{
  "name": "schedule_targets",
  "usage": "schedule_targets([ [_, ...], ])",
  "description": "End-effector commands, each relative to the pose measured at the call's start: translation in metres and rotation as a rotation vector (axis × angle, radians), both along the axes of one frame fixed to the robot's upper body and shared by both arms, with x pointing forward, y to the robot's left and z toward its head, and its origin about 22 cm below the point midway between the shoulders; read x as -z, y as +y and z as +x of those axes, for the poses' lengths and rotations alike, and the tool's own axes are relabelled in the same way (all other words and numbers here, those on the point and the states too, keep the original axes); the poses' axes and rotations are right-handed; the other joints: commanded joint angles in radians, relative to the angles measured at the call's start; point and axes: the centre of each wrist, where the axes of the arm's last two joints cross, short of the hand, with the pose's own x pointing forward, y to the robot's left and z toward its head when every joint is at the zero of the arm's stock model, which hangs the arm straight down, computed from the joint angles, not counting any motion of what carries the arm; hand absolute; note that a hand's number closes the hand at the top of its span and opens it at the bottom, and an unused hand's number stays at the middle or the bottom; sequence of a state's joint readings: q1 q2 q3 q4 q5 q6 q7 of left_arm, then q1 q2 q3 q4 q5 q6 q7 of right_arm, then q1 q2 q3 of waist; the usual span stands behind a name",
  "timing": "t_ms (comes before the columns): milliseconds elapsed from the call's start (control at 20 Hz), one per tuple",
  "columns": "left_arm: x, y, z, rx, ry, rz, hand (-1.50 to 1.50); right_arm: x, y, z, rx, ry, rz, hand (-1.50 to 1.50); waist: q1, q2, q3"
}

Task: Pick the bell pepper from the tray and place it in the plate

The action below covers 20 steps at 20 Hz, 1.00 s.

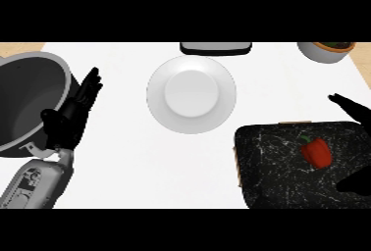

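Head view: the bell pepper [316, 152] lies on the dark marbled tray [275, 162], right of the white plate [192, 94], its long axis tilted, stem end toward the plate. The right hand [357, 112] brackets it — spread open, holding nothing — fingers beyond, thumb nearer. It is far closer than the left hand [72, 112], resting open left of the plate.

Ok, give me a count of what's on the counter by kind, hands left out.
Bell pepper: 1
Tray: 1
Plate: 1
Pot: 1
Plant pot: 1
Dark flat object at the far edge, kind unclear: 1
Total: 6
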<state>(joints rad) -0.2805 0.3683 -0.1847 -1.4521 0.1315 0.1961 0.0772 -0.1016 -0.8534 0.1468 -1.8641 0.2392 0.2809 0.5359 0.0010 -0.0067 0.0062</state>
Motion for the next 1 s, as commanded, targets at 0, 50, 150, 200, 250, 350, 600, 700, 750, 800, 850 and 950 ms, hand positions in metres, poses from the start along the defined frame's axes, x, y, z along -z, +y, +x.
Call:
schedule_targets([
  [0,0.024,0.01,-0.009,-0.031,0.054,0.028,0.0,0.003,-0.007,0.011,0.005,0.06,0.002,-1.5,0.002,0.008,-0.006],
  [50,0.017,0.019,-0.012,-0.022,0.058,0.003,0.0,0.01,-0.011,0.01,0.013,0.059,-0.006,-1.5,0.003,0.007,-0.006],
  [150,0.012,0.013,0.002,-0.027,0.049,0.011,0.0,0.012,0.0,0.013,-0.003,0.085,-0.017,-1.5,0.0,0.008,-0.006],
  [200,0.022,-0.002,-0.006,-0.028,0.041,-0.002,0.0,0.026,-0.006,0.02,0.004,0.107,-0.027,-1.5,0.004,0.008,-0.006],
  [250,0.029,-0.006,-0.014,-0.022,0.055,0.009,0.0,0.037,-0.002,0.012,0.004,0.127,-0.049,-1.5,0.003,0.008,-0.006],
  [350,0.017,0.017,-0.007,-0.03,0.047,0.02,0.0,0.031,0.003,0.018,0.018,0.154,-0.084,-1.5,0.003,0.007,-0.006],
  [600,0.004,-0.006,0.0,-0.028,0.058,0.026,0.0,0.072,0.007,0.022,0.01,0.182,-0.101,-1.5,0.001,0.007,-0.006],
  [700,0.029,-0.015,0.002,-0.023,0.062,0.025,0.0,0.065,-0.008,0.031,0.008,0.195,-0.088,-1.5,-0.002,0.008,-0.006],
  [750,0.021,-0.003,0.005,-0.032,0.035,0.017,0.0,0.08,-0.001,0.03,0.01,0.203,-0.106,-1.5,0.0,0.008,-0.006],
  [800,0.02,0.0,-0.008,-0.027,0.048,0.014,0.0,0.079,-0.007,0.043,0.009,0.228,-0.101,-1.5,0.008,0.008,-0.006],
  [850,0.009,0.005,-0.005,-0.039,0.04,0.032,0.0,0.081,-0.01,0.044,0.002,0.244,-0.121,-1.5,0.008,0.008,-0.006],
  [950,0.013,0.017,-0.009,-0.03,0.053,0.011,0.0,0.096,-0.017,0.04,0.015,0.255,-0.104,-1.5,0.005,0.007,-0.006],
])
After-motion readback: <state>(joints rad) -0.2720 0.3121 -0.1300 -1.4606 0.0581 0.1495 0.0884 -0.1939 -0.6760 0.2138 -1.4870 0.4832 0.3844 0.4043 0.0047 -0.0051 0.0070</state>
